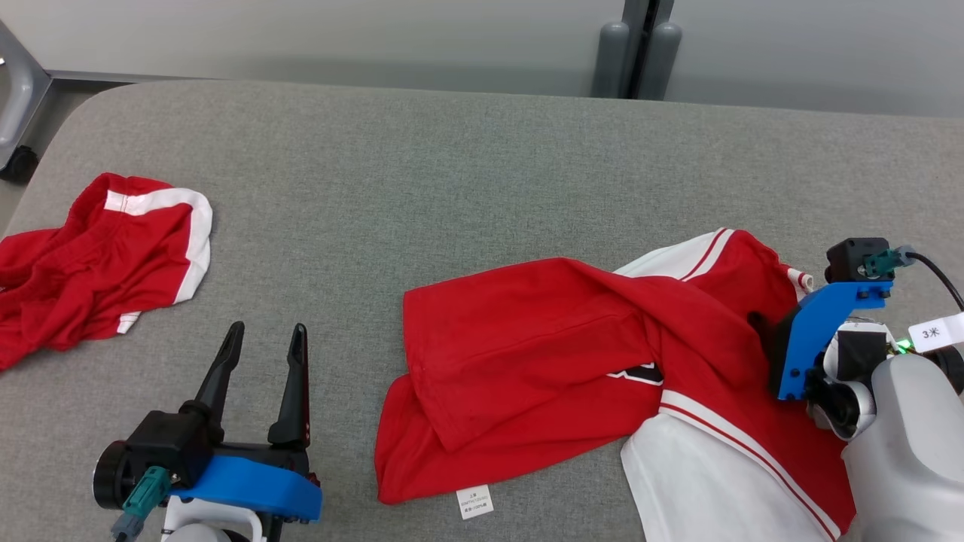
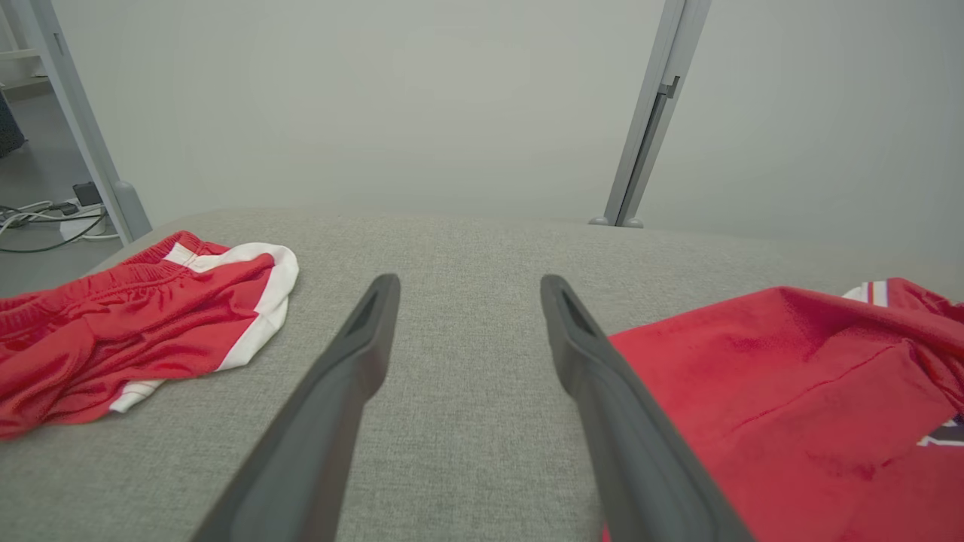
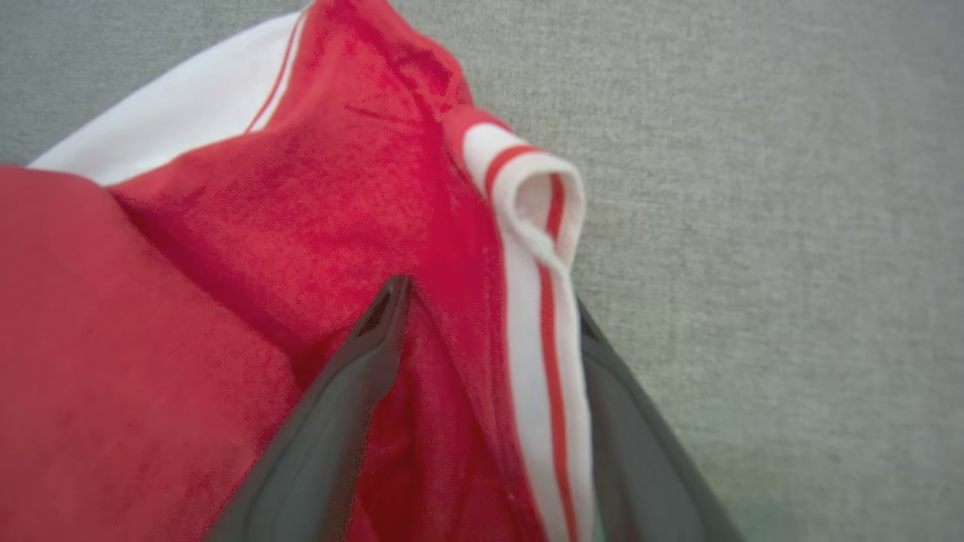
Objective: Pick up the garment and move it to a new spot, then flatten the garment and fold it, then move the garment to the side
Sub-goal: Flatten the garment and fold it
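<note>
Long dark fingers of the right gripper (image 3: 489,293) are seen spread wide, set astride a ridge of the crumpled red jersey with white striped trim (image 1: 542,339), which is laid near right on the grey woven tabletop (image 1: 452,150). Apart and empty, the left gripper (image 1: 269,327) is held over bare weave; rumpled red-and-white shorts (image 1: 98,256) are seen far left.

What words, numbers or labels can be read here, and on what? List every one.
"3米": on the white tag hanging from the cable at the right.
Too small to read: the care label at the hem of the red shirt.
Unreadable: the black-and-white print on the shirt, mostly hidden by folds.
</note>
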### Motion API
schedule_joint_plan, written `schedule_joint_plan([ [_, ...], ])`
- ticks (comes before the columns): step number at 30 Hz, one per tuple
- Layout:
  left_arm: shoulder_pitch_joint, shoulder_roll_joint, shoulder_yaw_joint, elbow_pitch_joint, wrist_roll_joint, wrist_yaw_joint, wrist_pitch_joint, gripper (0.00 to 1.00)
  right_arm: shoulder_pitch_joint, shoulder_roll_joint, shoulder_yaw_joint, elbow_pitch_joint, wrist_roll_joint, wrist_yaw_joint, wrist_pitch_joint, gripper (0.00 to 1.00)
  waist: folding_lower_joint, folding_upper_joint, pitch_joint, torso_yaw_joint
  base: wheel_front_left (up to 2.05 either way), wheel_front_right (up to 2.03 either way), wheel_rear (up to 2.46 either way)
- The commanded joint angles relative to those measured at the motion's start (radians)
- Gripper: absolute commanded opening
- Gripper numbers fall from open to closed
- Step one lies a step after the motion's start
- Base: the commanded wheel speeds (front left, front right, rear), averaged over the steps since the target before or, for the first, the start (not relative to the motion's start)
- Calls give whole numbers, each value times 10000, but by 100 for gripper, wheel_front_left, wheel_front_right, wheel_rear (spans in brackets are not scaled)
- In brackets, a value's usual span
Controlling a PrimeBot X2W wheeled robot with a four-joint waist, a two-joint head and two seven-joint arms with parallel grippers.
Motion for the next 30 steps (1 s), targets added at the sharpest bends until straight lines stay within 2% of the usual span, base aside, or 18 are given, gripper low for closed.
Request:
schedule_joint_plan([
  [1, -164, 18, -48, 41, 43, -19, -46, 100, -250, -25, 151, 193, -38, 3, -147, 0, -2, -2, 97, 89, 0, 0, 0],
  [10, -467, -87, -160, 146, 119, -90, -137, 100, -1416, -55, 460, 334, -59, 1, -2196, 0, -2, -2, 274, 268, 0, 0, 0],
  [18, -582, -227, -254, 353, 92, -141, -239, 100, -2722, 167, -403, 1151, -813, 1, -4250, 0, -2, -2, 279, 507, 0, 0, 0],
  [19, -579, -242, -265, 380, 87, -148, -243, 100, -2822, 214, -445, 1323, -922, 1, -4398, 45, -2, -2, 258, 532, 0, 0, 0],
  [20, -575, -251, -287, 414, 87, -160, -260, 100, -2902, 239, -480, 1504, -998, 1, -4521, 100, -2, -2, 221, 555, 0, 0, 0],
  [26, -353, -228, -269, 576, 46, -91, -307, 100, -2712, 224, -277, 2186, -1299, 1, -5295, 100, -2, -2, -122, 459, 0, 0, 0],
  [30, -154, -152, -246, 625, -5, -79, -314, 100, -2100, 251, -14, 2062, -1160, 1, -6059, 100, -2, -2, -544, 230, 0, 0, 0],
])
